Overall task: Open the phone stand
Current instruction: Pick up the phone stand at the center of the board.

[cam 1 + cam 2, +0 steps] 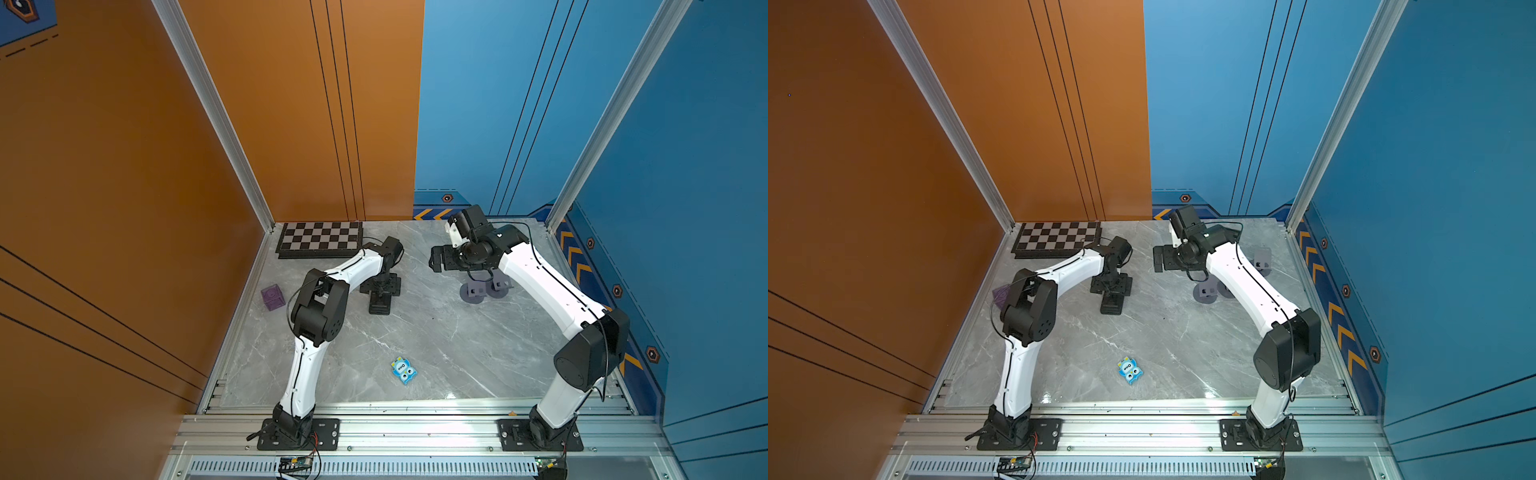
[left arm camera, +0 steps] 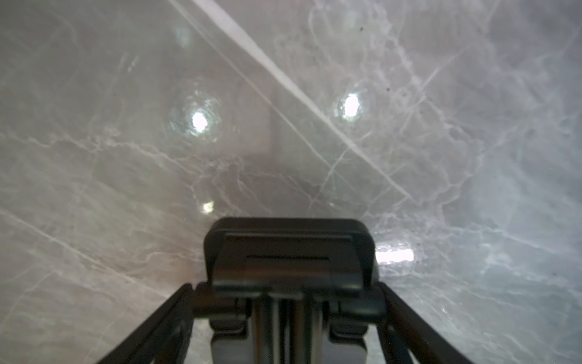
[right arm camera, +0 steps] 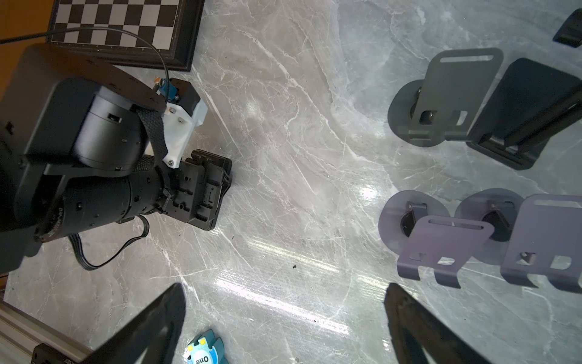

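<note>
In both top views the left arm (image 1: 299, 374) rises from its base at 7 o'clock and bends at a black elbow (image 1: 320, 311), and its forearm (image 1: 353, 268) reaches toward 1 o'clock. The wrist folds over so the left gripper (image 1: 380, 291) points straight down, its fingers (image 2: 176, 315) spread wide. The right arm (image 1: 544, 282) climbs from 5 o'clock (a taller arch than the left's), its forearm running toward 10 o'clock. The right gripper (image 3: 283, 288) faces about 9 o'clock, jaws fully apart, holding nothing.

A black phone stand (image 1: 380, 305) lies flat, seemingly folded, on the grey marble tabletop (image 1: 436, 353), left of centre toward the back.
</note>
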Robot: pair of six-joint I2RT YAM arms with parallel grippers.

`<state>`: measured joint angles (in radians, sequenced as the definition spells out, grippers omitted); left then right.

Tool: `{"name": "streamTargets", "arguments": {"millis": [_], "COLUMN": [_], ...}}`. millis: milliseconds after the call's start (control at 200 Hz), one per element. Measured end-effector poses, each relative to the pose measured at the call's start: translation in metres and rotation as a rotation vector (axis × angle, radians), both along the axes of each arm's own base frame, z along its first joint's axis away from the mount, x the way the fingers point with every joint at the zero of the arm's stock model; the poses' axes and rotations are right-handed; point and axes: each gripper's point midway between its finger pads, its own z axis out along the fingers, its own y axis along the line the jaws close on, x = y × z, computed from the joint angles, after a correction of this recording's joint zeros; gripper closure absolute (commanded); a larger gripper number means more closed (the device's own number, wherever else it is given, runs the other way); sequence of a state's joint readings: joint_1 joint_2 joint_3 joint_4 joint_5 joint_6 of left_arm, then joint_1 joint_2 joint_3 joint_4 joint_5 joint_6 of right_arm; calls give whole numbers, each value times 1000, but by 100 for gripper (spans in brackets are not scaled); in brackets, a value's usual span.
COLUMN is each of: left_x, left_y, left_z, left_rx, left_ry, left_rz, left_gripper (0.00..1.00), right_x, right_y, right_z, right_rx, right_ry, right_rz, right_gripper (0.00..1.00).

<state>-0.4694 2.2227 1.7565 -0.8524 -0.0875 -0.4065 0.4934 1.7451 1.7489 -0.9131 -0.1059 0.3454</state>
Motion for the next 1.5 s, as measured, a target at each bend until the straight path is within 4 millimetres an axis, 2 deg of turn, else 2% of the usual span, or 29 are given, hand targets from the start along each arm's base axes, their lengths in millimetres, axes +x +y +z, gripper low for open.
{"name": "streamTargets", "arguments": {"millis": [20, 170, 285, 485, 620, 736, 836, 1041, 1156, 1256, 1501], "left_x": [0, -2, -3, -3, -2, -3, -3, 9, 16, 20, 34], "left_y": [-1, -5, -6, -6, -5, -6, -9, -18, -16, -12, 8], "left_z": [0, -1, -2, -1, 0, 4, 19, 72, 97, 107, 115], "left_rx": [-4, -27, -29, -31, -42, -77, -128, -307, -438, -552, -850], "left_ry": [3, 14, 16, 12, 13, 25, 16, -75, -137, -166, -242], "left_rz": [-3, -19, -22, -26, -21, -15, -14, -16, 8, 48, 207], "left_gripper": [17, 27, 39, 84, 100, 100, 100, 100, 100, 100, 100], "right_x": [0, 1, 1, 2, 2, 4, 4, 7, 8, 8, 9], "right_y": [0, -1, -1, -1, 0, 3, 6, 21, 34, 48, 70], "right_z": [0, -2, -3, -4, -6, -7, -8, -3, 2, 6, 8], "right_rx": [0, -2, -3, -4, -2, 3, 24, 133, 223, 307, 431], "right_ry": [0, 3, 5, 9, 15, 16, 27, 48, 66, 88, 136], "right_rz": [0, -2, -3, -3, -4, -3, -6, 8, 35, 65, 100], "right_gripper": [0, 0, 0, 0, 0, 0, 0, 0, 0, 0, 0]}}
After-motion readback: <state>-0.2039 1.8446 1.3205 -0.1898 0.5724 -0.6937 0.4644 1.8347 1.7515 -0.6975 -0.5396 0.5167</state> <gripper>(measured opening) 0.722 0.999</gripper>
